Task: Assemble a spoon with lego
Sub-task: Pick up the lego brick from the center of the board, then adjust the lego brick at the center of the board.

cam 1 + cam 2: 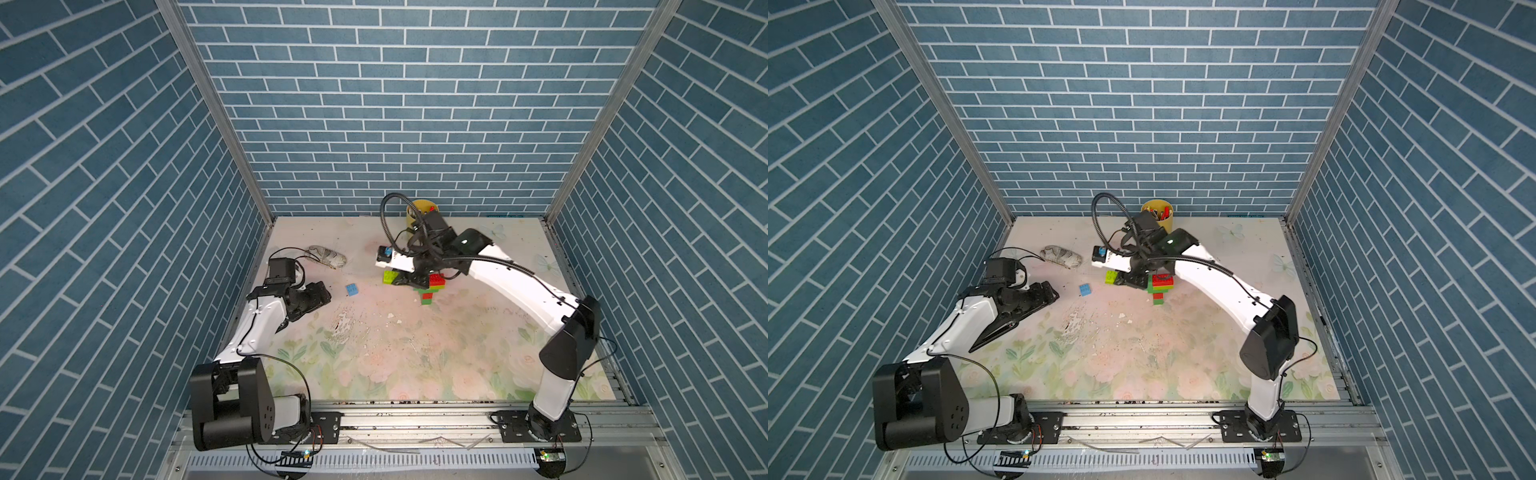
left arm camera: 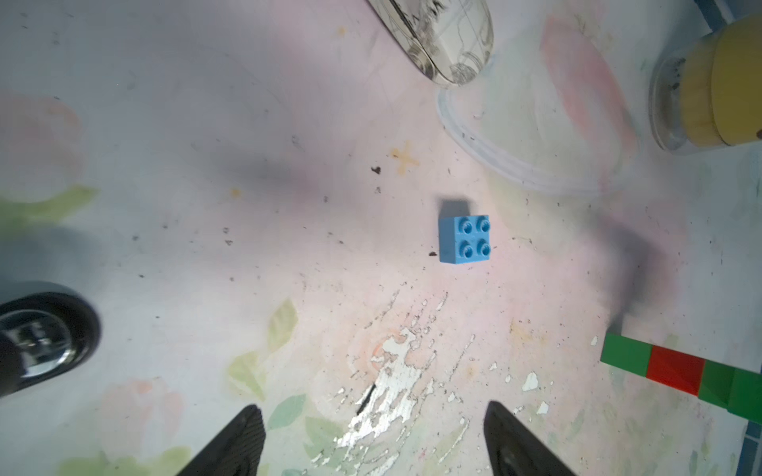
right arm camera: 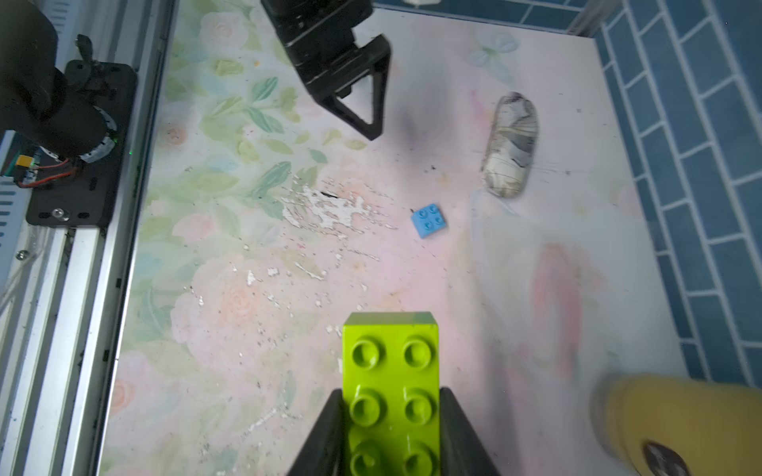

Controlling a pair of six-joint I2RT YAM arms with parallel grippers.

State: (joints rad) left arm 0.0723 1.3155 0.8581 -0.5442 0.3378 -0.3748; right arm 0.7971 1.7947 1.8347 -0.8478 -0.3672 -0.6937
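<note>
The partly built spoon (image 1: 430, 289) lies mid-table in both top views: a green-and-red stem (image 2: 676, 369) with wider green and red bricks at its far end, partly under my right wrist. My right gripper (image 3: 391, 390) is shut on an oblong lime green brick (image 3: 391, 371), held just left of that head (image 1: 1160, 284). The lime brick (image 1: 389, 276) does not touch the head. A small light-blue brick (image 2: 464, 238) sits alone, studs up, on the mat (image 1: 352, 289). My left gripper (image 2: 372, 408) is open and empty, short of the blue brick.
A yellow cup (image 1: 419, 210) holding small items stands at the back behind my right arm. A grey patterned pouch (image 1: 328, 257) lies at the back left, beyond the blue brick. Blue brick-pattern walls close three sides. The metal rail (image 1: 415, 419) runs along the front.
</note>
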